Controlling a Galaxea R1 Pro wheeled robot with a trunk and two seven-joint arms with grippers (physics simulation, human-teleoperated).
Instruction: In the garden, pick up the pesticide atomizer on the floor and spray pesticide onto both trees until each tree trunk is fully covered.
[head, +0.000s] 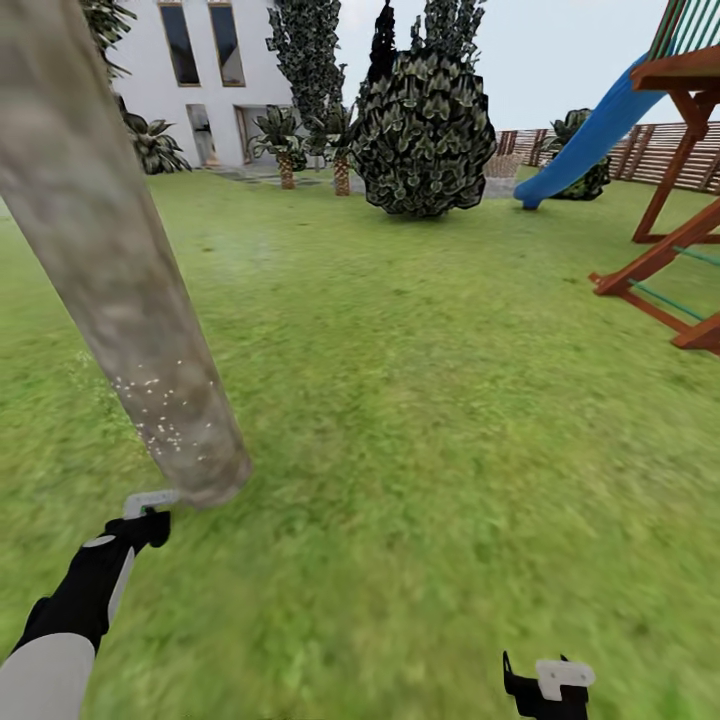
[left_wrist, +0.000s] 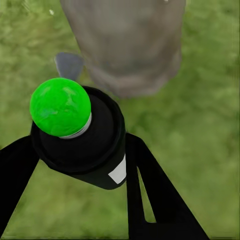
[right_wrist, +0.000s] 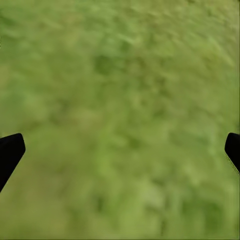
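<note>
A thick grey-brown mottled tree trunk (head: 110, 250) leans across the left of the head view, and white pesticide specks (head: 165, 405) dot its lower part. My left gripper (head: 140, 530) is shut on the dark pesticide atomizer (left_wrist: 87, 150), held just short of the trunk's base (left_wrist: 130, 45) above the grass. The atomizer's top shows a bright green ball (left_wrist: 60, 106), with a white label on its side and a grey nozzle toward the trunk. My right gripper (head: 545, 685) hangs low over the lawn, open, with nothing between its fingers (right_wrist: 10, 152).
Green lawn (head: 430, 420) spreads ahead and to the right. A dark leafy bush (head: 425, 135) and small palms (head: 285, 140) stand before a white house (head: 200, 70). A blue slide (head: 590, 135) on a wooden play frame (head: 680, 200) and a slat fence (head: 625, 150) lie at the right.
</note>
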